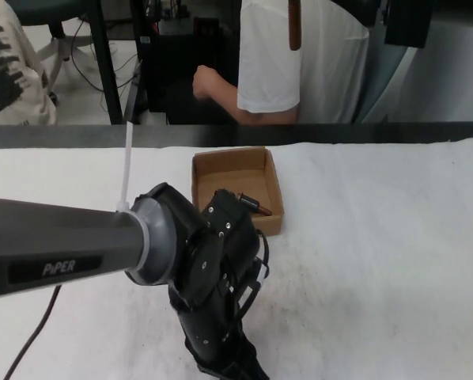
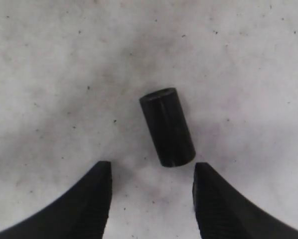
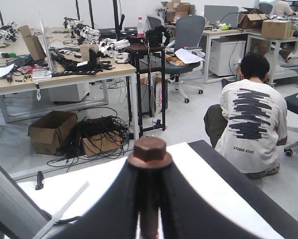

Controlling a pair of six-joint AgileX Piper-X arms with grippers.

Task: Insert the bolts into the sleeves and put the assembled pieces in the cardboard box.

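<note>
The sleeve (image 2: 167, 127) lies on its side on the white bench cover (image 2: 49, 59), just ahead of the left gripper (image 2: 151, 169), whose jaws stand wide open and empty. It looks short, rigid, light and apt to roll, so the hold belongs across its round flanks at mid-length. The right gripper (image 3: 150, 172) is closed on the shank of a bolt (image 3: 149, 149), hex head upward; it is stiff metal, probably threaded, though that is hidden. One dark piece (image 1: 256, 205) lies in the cardboard box (image 1: 221, 165).
</note>
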